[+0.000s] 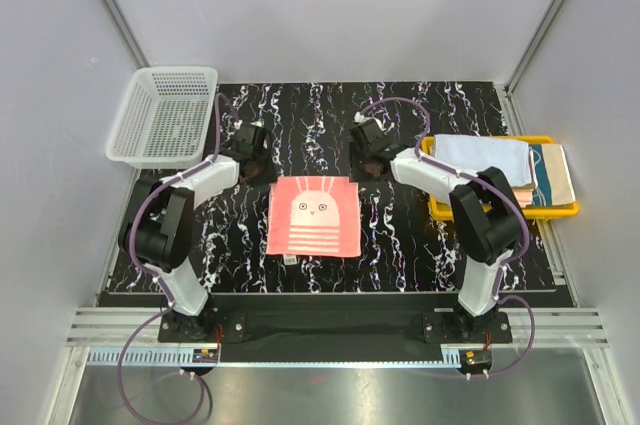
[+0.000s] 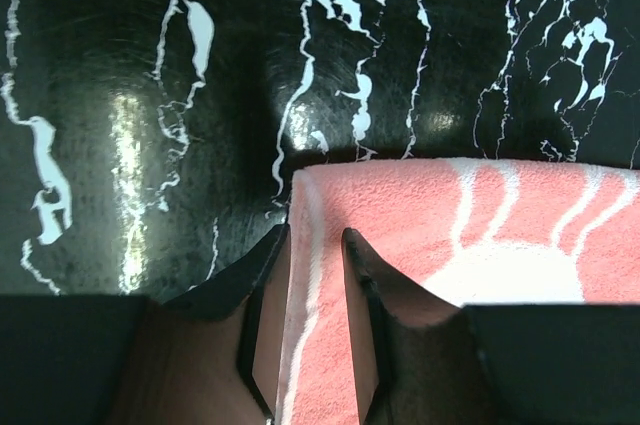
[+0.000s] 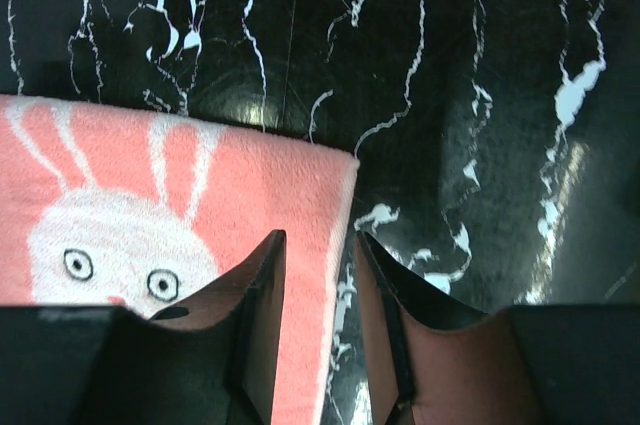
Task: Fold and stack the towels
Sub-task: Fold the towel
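A coral pink towel (image 1: 313, 216) with a white rabbit face lies flat in the middle of the black marbled table. My left gripper (image 1: 250, 150) stands at its far left corner. In the left wrist view the towel's (image 2: 420, 225) left edge runs between the open jaws of that gripper (image 2: 315, 240), right along the left finger. My right gripper (image 1: 372, 150) is at the far right corner. Its wrist view shows this gripper (image 3: 320, 240) open and straddling the right edge of the towel (image 3: 250, 185). Folded towels, a light blue-white one (image 1: 480, 158) and a teal-and-cream one (image 1: 548, 173), rest in the tray.
A yellow plastic tray (image 1: 500, 211) sits at the table's right edge, close behind the right arm. A white mesh basket (image 1: 165, 115) stands at the far left corner. Grey walls close in the table on three sides.
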Available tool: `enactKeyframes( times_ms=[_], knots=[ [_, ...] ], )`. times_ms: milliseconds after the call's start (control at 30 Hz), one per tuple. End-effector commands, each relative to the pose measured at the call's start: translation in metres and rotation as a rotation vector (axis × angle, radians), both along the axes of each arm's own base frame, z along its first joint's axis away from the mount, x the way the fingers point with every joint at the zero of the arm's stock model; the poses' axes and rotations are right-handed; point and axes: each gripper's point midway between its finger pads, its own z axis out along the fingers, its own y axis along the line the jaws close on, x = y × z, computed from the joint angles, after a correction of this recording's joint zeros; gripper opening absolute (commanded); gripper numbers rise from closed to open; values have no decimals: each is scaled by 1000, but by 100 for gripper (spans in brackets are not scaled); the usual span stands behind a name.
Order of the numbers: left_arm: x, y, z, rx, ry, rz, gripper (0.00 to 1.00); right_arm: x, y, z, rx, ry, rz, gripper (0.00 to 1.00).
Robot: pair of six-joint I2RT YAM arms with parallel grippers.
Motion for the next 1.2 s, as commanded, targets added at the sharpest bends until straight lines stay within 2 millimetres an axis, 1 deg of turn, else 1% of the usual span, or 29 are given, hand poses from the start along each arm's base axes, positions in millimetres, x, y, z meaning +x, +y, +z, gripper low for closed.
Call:
enactKeyframes(
  times_ms=[0, 33, 100, 133, 167, 200, 233, 300, 333, 367, 533, 600, 667, 700, 767, 800, 833, 867, 900, 933, 1033, 1067, 1167],
  knots=[
    [28, -15, 26, -49, -111, -28, 32, 22, 10, 11, 4, -41, 23, 40],
    [30, -15, 22, -47, -104, -28, 33, 25, 9, 3, -7, -30, 20, 40],
    [33, -15, 21, -38, -97, -35, 34, 29, 8, -1, -12, -24, 15, 41],
    [32, -14, 14, -28, -76, -35, 33, 30, 8, -8, -20, -11, 13, 41],
    [36, -13, 15, -21, -83, -31, 33, 31, 8, -10, -23, -10, 16, 41],
    [37, -11, 12, -19, -76, -26, 33, 33, 9, -11, -24, -10, 19, 41],
    [39, -11, 11, -23, -74, -23, 33, 35, 8, -18, -30, 4, 16, 41],
    [43, -10, 7, -30, -69, -14, 32, 38, 7, -21, -38, 11, 17, 41],
    [44, -10, 6, -29, -68, -16, 31, 39, 4, -26, -43, 19, 11, 41],
    [46, -9, 5, -28, -65, -13, 27, 40, 3, -29, -41, 25, 8, 41],
    [50, -8, 6, -32, -72, -4, 26, 48, 0, -35, -43, 30, -2, 40],
    [53, -12, 6, -55, -70, -18, 24, 52, -1, -37, -40, 31, -9, 40],
    [57, -12, 7, -63, -69, -17, 23, 53, -1, -42, -37, 40, -10, 38],
    [57, -13, 3, -65, -60, -20, 21, 53, 0, -44, -35, 41, -9, 37],
    [58, -14, 4, -72, -57, -20, 21, 52, -1, -46, -33, 47, -11, 36],
    [59, -13, 5, -74, -61, -18, 21, 52, 0, -46, -30, 44, -10, 36],
    [61, -14, 12, -80, -83, -18, 27, 52, -2, -47, -32, 42, -14, 36],
    [60, -14, 14, -83, -89, -17, 30, 52, -2, -46, -30, 40, -14, 37],
    [60, -14, 18, -88, -97, -20, 33, 52, -4, -47, -30, 38, -17, 37],
    [60, -15, 26, -91, -113, -23, 37, 53, -3, -45, -25, 36, -15, 37],
    [58, -15, 38, -97, -124, -30, 41, 54, -4, -40, -22, 27, -21, 38],
    [56, -15, 44, -105, -137, -35, 43, 54, -4, -39, -19, 23, -22, 38],
    [47, -14, 46, -105, -129, -45, 43, 56, -6, -27, -18, -6, -25, 40]
  ],
)
